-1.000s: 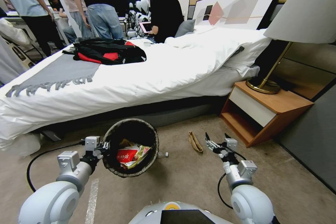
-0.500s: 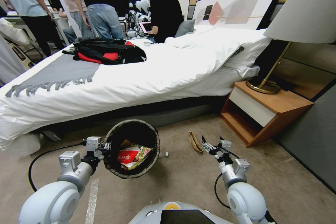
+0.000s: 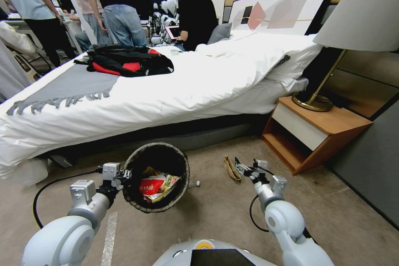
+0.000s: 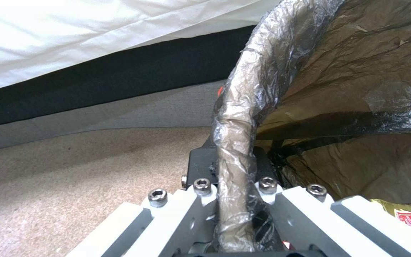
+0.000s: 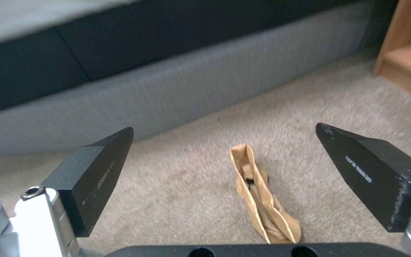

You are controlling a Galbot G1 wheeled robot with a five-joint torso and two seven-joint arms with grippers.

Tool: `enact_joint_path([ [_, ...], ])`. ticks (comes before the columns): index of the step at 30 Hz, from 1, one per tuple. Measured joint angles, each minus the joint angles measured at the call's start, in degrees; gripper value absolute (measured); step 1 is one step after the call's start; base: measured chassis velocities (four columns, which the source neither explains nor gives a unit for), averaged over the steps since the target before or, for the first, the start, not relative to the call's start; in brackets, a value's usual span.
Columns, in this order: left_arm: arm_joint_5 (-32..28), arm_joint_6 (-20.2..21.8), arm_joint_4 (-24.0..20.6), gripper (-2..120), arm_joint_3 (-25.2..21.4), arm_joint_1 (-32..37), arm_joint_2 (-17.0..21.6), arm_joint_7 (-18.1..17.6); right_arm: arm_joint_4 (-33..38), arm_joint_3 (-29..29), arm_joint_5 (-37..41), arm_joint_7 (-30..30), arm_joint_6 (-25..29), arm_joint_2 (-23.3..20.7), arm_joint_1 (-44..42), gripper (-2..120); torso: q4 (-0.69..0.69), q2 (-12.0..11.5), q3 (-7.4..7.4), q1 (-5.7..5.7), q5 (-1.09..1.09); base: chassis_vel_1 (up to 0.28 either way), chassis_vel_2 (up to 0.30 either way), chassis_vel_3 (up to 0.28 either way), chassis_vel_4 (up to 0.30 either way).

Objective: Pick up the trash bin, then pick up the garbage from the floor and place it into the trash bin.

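Trash bin (image 3: 157, 176): round, dark bag liner folded over its rim, held tilted toward the robot just in front of the bed (image 3: 166, 87). Left hand (image 3: 121, 177) clamped on the left rim; the left wrist view showed the liner-wrapped rim (image 4: 234, 150) pinched between both pads. Contents: red-and-white packets (image 3: 154, 185) and a yellowish wrapper.

Garbage remaining, item one: brown peel-like strip (image 3: 231, 168) lying flat on the floor (image 3: 216, 216), between the bin and the wooden nightstand (image 3: 316, 133).

Change noted: over the past second the right hand (image 3: 246, 167) had moved forward and toward the strip, its fingers spread wide; the bin and left hand had barely shifted. In the right wrist view the strip (image 5: 262, 200) lay between the two open fingertips (image 5: 105, 167), not yet touched. Judged: approach to a pick, grasp still to come.

Obscured: the bin's white body, covered by liner; a small pale object (image 3: 193, 183) just behind the bin, possibly a bottle, mostly hidden; the height of the right hand above the carpet could not be told.
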Motion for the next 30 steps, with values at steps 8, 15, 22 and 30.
enact_joint_path([
  [8, 0.44, 0.0, 0.0, 1, -0.3, 0.36, -0.25, -0.02, -7.52, -3.2, 0.85, 1.58, -0.63, -0.67, 3.94, 100, 0.0, 0.0, 0.0, 0.0, 0.0, 0.0, 0.0, 0.0, 0.0],
  [15, 0.47, 0.0, 0.0, 1, -0.79, 0.53, -0.48, -0.03, -8.94, -4.26, -0.28, 3.34, -1.71, 0.11, 4.17, 100, 0.0, 0.0, 0.0, 0.0, 0.0, 0.0, 0.0, 0.0, 0.0],
  [22, 0.49, 0.0, 0.0, 1, -0.56, 0.43, -0.54, -0.02, -10.47, -4.63, -1.07, 3.7, -2.28, 0.97, 3.65, 100, -0.01, 0.0, 0.0, 0.0, -0.01, 0.0, 0.0, 0.0, 0.0],
  [30, 0.55, 0.0, 0.0, 1, -0.6, 0.66, -0.14, 0.06, -18.89, -6.6, 0.73, 3.34, -3.22, 0.86, 11.23, 100, 0.0, 0.0, 0.0, 0.0, 0.0, 0.0, 0.0, 0.0, 0.0],
])
